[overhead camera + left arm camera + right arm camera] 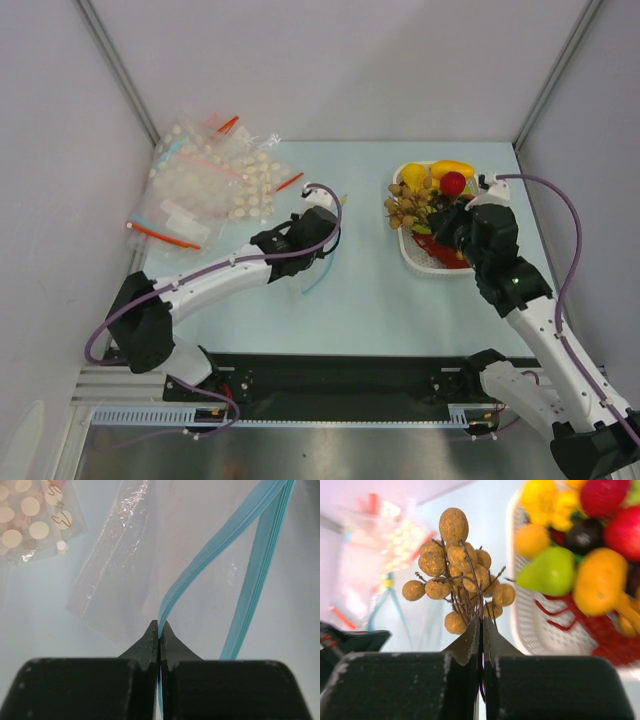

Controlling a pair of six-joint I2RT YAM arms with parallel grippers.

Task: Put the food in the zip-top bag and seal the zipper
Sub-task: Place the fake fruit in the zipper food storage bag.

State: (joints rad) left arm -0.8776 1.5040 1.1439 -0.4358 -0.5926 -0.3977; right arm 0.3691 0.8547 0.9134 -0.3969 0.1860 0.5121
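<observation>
My left end effector (159, 632): clamped on zipper (215, 555), bag (120, 570) mouth parted on tabletop (380, 300) | my right end effector (481, 630): clamped on stems of brown bunch (455, 565), beside basket (530, 630) | other food (547, 572) in basket; nothing seen bagged, sealing pending.

Light blue zipper (220, 545), tan-brown speckled fruit cluster (455, 560), white latticed tray (530, 630).

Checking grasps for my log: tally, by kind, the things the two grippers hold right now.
Bags: 1, the zip-top bag, pinched at its zipper by the left gripper.
Food: 1, the brown fruit bunch, pinched by its stems in the right gripper.
Total: 2
</observation>
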